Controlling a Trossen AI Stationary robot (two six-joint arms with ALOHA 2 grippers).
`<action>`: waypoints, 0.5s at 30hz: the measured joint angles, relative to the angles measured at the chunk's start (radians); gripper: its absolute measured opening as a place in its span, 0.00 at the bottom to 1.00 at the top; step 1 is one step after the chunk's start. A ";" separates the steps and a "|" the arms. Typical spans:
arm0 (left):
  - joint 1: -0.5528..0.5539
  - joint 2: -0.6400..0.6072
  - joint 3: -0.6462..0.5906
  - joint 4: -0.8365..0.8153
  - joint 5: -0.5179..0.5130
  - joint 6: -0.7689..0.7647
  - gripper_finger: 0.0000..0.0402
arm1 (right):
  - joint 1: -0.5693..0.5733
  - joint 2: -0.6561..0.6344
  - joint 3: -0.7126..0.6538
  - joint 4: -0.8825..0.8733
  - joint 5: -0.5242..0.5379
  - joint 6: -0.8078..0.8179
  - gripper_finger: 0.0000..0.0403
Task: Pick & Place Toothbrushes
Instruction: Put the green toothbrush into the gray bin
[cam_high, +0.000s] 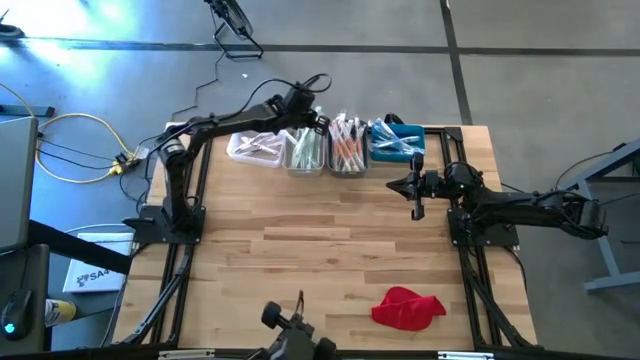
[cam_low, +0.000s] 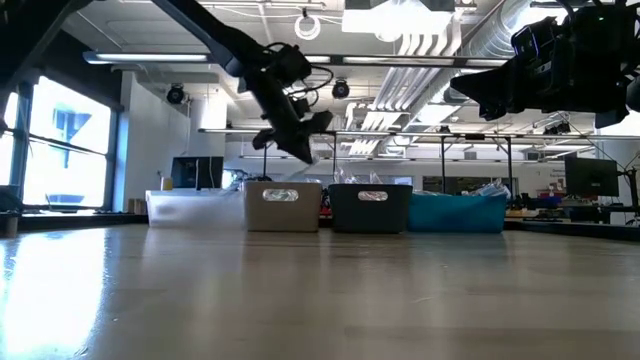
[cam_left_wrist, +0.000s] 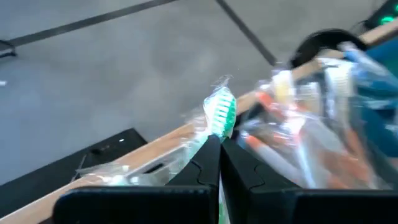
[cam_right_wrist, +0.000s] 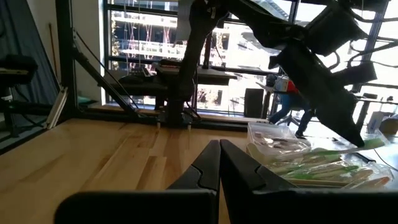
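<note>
At the top centre of the high view a row of four bins sits along the far edge of the worktop (cam_high: 330, 230): a clear bin (cam_high: 252, 148), a beige bin (cam_high: 306, 152), a grey bin (cam_high: 349, 152) and a blue bin (cam_high: 397, 142), each touching the next. All four hold wrapped toothbrushes (cam_high: 347, 138), with orange handles showing in the grey bin and blue ones in the blue bin.

The left pincer (cam_high: 318, 120) hangs above the beige bin, upper centre of the high view, its arm reaching in from the left. In the left wrist view its fingers (cam_left_wrist: 208, 163) are clamped on a wrapped green toothbrush (cam_left_wrist: 221, 113), whose green-and-white bristled head sticks out past the fingertips. In the low view this pincer (cam_low: 300, 150) is clear of the bins, above the beige one.

The right pincer (cam_high: 417, 207) is at right of centre in the high view, over bare worktop just in front of the blue bin, raised off the surface. Its fingers (cam_right_wrist: 211, 163) are pressed together with nothing between them.

A red cloth (cam_high: 408, 307) lies at the lower right of the high view, well apart from the bins.
</note>
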 joint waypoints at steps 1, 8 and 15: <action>0.000 0.005 0.000 -0.002 -0.009 -0.005 0.00 | 0.000 0.000 0.000 0.000 0.000 0.000 0.01; 0.008 0.017 0.000 -0.046 -0.063 -0.015 0.00 | 0.000 0.000 0.000 -0.002 0.000 0.000 0.01; 0.007 0.017 -0.003 -0.078 -0.082 -0.041 0.00 | 0.000 0.000 0.000 -0.003 0.000 0.000 0.01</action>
